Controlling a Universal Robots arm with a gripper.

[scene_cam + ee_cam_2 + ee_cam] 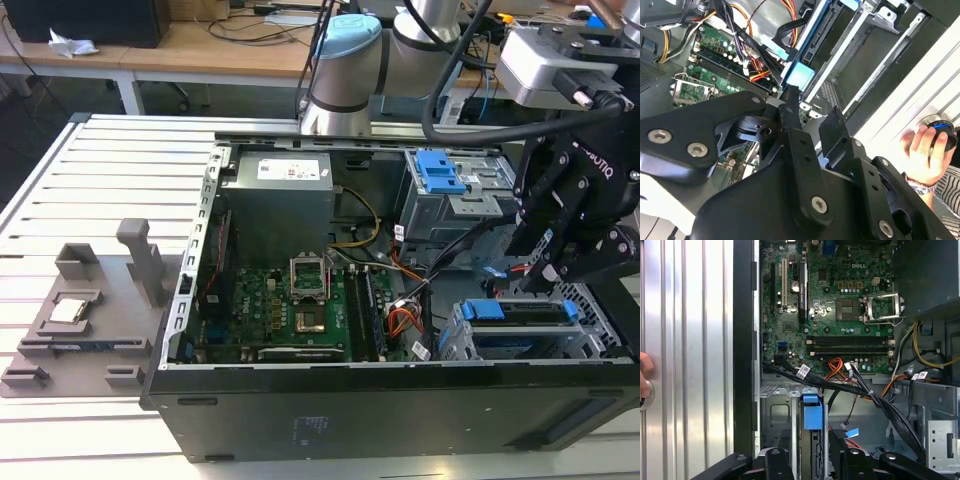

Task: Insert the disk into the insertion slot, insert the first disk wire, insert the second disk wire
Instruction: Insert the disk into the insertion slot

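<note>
The disk (527, 314), with its bright blue caddy, stands on its edge in the insertion slot (458, 346) of the perforated silver-grey cage at the near corner of the open computer case, on the exterior view's right. Its blue tab (812, 411) faces the motherboard and also appears in the second wrist view (800, 75). My black gripper (548, 272) hangs just above the disk, open, its fingers (776, 464) standing to either side of the caddy without touching it. A bundle of black wires (840, 386) crosses above the cage, and a loose blue-tipped connector (852, 432) lies beside the caddy.
A taller grey box with a blue latch (440, 170) stands behind the cage. The motherboard (290, 310) covers part of the case floor. A grey fixture (80, 315) sits on the slatted table at the exterior view's left. A person's hand (921, 150) rests on a round knob outside the case.
</note>
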